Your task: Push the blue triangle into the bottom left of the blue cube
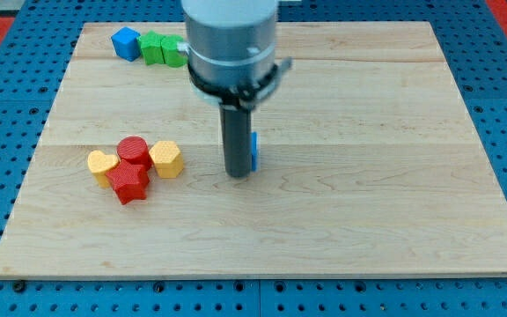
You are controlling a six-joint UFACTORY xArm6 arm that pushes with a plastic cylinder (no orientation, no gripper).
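- We see a pale wooden bench (368,132) on blue pegboard (500,88) — its right half lies bare.
- No claw; my tip (238,174) touches the mostly hidden blue triangle (253,151), mid-bench.
- Blue cube (126,42) sits near the top-left edge.

Bright, even overhead light; no harsh glare on table (368,176). Shadows soft and short: faint dark patch at rod base beside my tip (238,174), thin shadows under red and yellow blocks. Focus sharp across wood grain. Arm housing at view's top slightly soft. No visible edge distortion.
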